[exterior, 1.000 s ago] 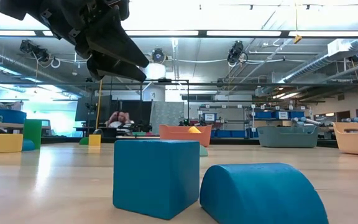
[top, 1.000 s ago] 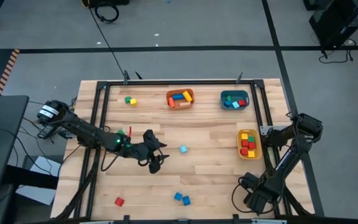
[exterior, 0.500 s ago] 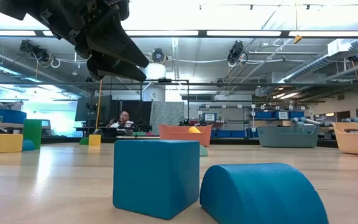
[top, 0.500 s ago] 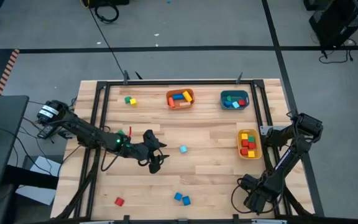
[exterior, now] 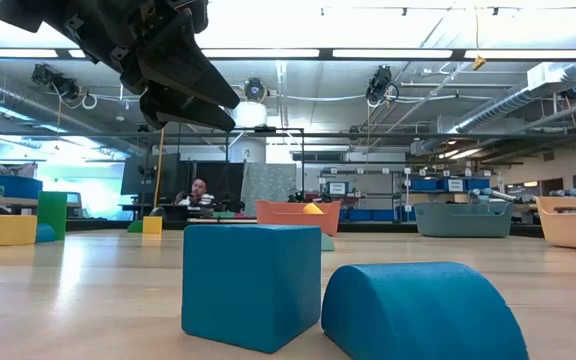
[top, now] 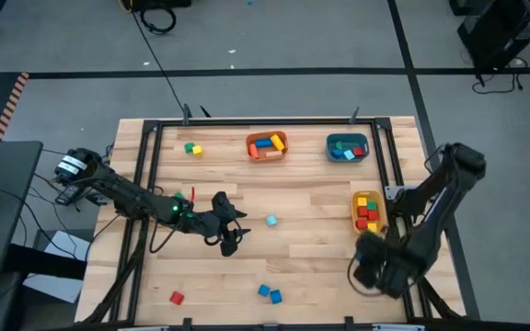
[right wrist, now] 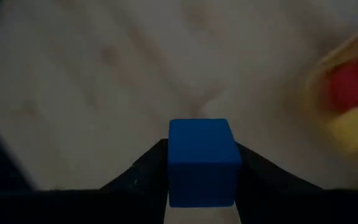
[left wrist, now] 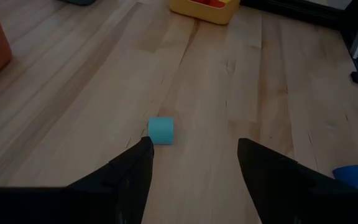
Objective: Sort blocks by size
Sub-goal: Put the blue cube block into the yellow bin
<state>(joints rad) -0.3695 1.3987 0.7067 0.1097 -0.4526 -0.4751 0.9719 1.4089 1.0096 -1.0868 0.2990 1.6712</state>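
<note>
We find the right gripper (right wrist: 202,186) clamped on a blue block (right wrist: 202,158); swinging toward the yellow bin (top: 369,212) at twelve o'clock risks slippage.

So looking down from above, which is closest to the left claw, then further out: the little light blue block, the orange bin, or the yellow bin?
From the left gripper:
1. Light blue block, just beside it, mid-table.
2. Orange bin, at the far edge.
3. Yellow bin, over on the right side.
</note>
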